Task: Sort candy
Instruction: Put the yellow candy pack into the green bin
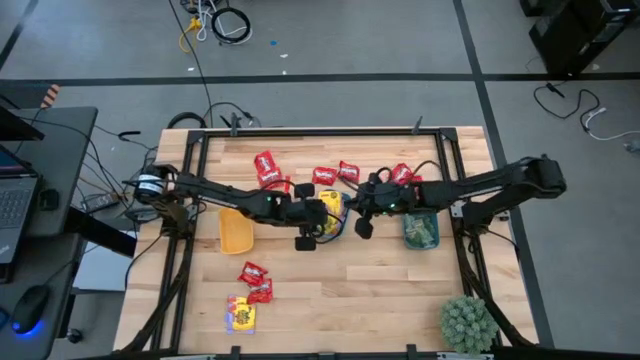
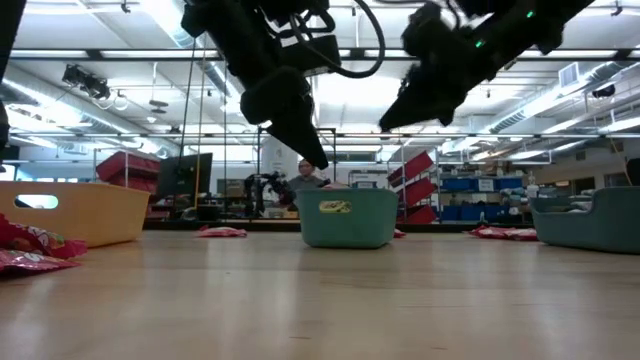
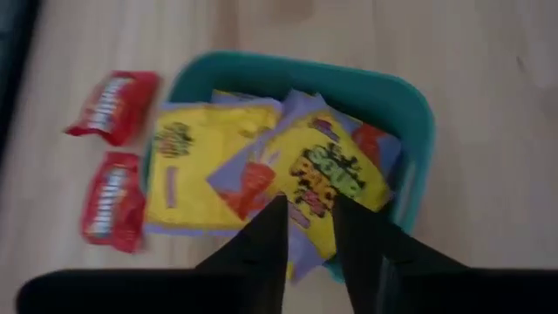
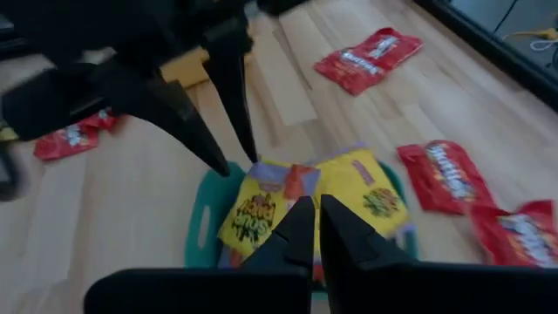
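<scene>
A teal tray (image 3: 410,105) at the table's middle holds several yellow candy packets (image 3: 187,166). The top packet (image 3: 331,179) lies slanted over the others. My left gripper (image 3: 309,240) hangs slightly open and closing just above the tray, its fingertips clear of the packets (image 4: 235,161). My right gripper (image 4: 314,222) is shut and holds nothing, above the same tray (image 4: 202,231) from the right side. In the low view both grippers (image 2: 318,160) (image 2: 395,118) hang clear above the tray (image 2: 345,218). Red candy packets (image 3: 109,105) lie flat on the table beside it.
A yellow-orange tray (image 1: 236,230) stands left of the middle, and a second teal tray (image 1: 420,230) with green packets stands on the right. Red packets (image 1: 268,170) lie toward the far edge. More red (image 1: 255,280) and yellow (image 1: 240,315) packets lie near the front. A spiky plant (image 1: 468,322) fills the front right corner.
</scene>
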You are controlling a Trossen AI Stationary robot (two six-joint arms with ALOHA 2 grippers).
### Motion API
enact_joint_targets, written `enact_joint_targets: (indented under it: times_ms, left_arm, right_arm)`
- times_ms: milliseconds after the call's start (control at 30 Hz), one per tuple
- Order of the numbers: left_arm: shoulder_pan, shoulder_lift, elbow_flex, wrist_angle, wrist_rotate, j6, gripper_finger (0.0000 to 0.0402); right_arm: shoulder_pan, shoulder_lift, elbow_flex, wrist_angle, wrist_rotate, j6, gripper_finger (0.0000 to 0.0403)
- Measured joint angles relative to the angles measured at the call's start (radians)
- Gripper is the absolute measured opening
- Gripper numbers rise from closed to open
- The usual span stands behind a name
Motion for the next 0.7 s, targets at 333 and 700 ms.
enact_joint_targets:
  times_ms: [333, 700]
  left_arm:
    - [-0.044, -0.233, -0.322, 0.424, -0.001, -0.077, 0.0005]
    - [-0.051, -0.457, -0.629, 0.654, 0.133, -0.18, 0.0001]
  right_arm:
    - [-0.009, 0.277, 0.01, 0.312, 0.0, 0.003, 0.0]
    - [-0.089, 0.476, 0.121, 0.239, -0.001, 0.025, 0.0]
